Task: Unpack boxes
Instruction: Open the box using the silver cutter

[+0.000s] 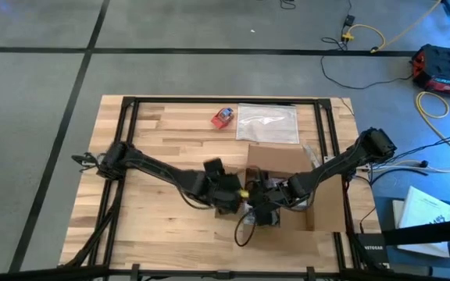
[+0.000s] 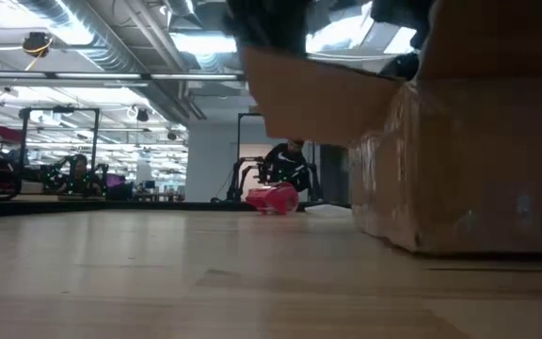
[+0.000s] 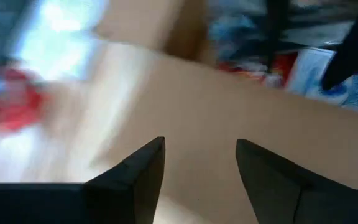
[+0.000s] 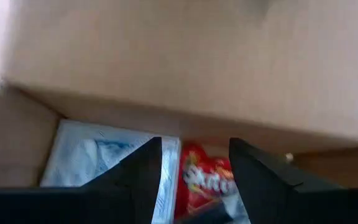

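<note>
The shallow brown cardboard box (image 1: 299, 183) stands on the table's right half, its bottom flat on the wood (image 2: 469, 160). One flap (image 2: 327, 104) sticks out, raised, from its left side. My left gripper (image 3: 201, 144) is open just above that flap (image 3: 229, 106), at the box's left edge (image 1: 231, 195). My right gripper (image 4: 196, 144) is open and points down into the box (image 1: 266, 204), over a red packet (image 4: 204, 177) and a white-blue packet (image 4: 98, 155) lying inside. Another flap (image 4: 197, 56) spans the space above them. My left gripper has its fingers apart over the raised flap's surface (image 3: 197, 124). Whether a finger touches the cardboard, I cannot tell; blur and the gripper's own body hide it.
A small red-and-blue object (image 1: 223, 117) and a clear plastic bag (image 1: 268, 123) lie on the table beyond the box, toward the far edge. Bare wood lies to the left and near side. Black frame rails (image 1: 127, 140) run around the table.
</note>
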You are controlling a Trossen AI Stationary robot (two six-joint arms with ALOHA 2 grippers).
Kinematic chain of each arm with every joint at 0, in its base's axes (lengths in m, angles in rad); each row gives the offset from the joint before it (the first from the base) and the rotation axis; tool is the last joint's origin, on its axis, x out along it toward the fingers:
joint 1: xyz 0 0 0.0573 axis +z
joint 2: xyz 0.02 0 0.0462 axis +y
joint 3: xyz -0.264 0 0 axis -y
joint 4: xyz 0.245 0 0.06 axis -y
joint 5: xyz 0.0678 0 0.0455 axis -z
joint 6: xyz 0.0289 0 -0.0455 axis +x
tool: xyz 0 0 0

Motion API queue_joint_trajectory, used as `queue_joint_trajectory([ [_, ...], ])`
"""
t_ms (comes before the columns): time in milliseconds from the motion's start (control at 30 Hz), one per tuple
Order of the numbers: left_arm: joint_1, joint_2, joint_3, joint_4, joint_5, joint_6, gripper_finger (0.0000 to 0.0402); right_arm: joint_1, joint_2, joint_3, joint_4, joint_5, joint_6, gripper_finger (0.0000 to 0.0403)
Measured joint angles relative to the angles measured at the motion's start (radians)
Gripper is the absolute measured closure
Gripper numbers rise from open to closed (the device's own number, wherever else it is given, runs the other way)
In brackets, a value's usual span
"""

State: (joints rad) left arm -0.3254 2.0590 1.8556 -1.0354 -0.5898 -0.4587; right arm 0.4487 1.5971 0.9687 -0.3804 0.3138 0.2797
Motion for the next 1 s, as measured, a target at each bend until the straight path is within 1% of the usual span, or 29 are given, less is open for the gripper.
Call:
queue_joint_trajectory([
  [67,0.000,-0.032,0.002,-0.063,-0.004,0.010,0.0215,0.000,-0.002,0.001,-0.015,0.000,0.001,0.0228],
  [167,0.002,-0.041,-0.006,-0.129,0.007,0.025,0.0215,0.001,-0.003,0.000,-0.055,0.001,0.005,0.0228],
  [333,0.008,-0.145,-0.001,-0.225,-0.019,-0.013,0.0215,0.001,-0.003,-0.001,-0.116,0.010,0.053,0.0228],
  [467,0.000,-0.210,-0.008,-0.241,-0.045,-0.073,0.0215,0.001,-0.003,-0.001,-0.047,0.027,0.050,0.0228],
  [567,-0.008,-0.298,-0.002,-0.229,-0.064,-0.080,0.0215,-0.011,0.000,-0.001,0.047,0.036,0.029,0.0228],
  [667,-0.024,-0.363,-0.004,-0.213,-0.080,-0.089,0.0215,-0.051,0.006,-0.001,0.105,-0.002,0.037,0.0228],
  [700,-0.031,-0.385,-0.005,-0.196,-0.080,-0.088,0.0215,-0.065,0.009,0.000,0.114,-0.004,0.048,0.0228],
  [767,-0.047,-0.437,-0.007,-0.169,-0.080,-0.078,0.0215,-0.091,0.010,0.000,0.078,-0.015,0.068,0.0228],
  [900,-0.100,-0.561,-0.004,-0.070,-0.112,0.010,0.0215,-0.132,0.011,-0.001,0.038,-0.048,0.079,0.0228],
  [1000,-0.143,-0.634,-0.005,0.007,-0.121,0.078,0.0215,-0.162,0.029,-0.001,0.110,-0.071,0.058,0.0228],
])
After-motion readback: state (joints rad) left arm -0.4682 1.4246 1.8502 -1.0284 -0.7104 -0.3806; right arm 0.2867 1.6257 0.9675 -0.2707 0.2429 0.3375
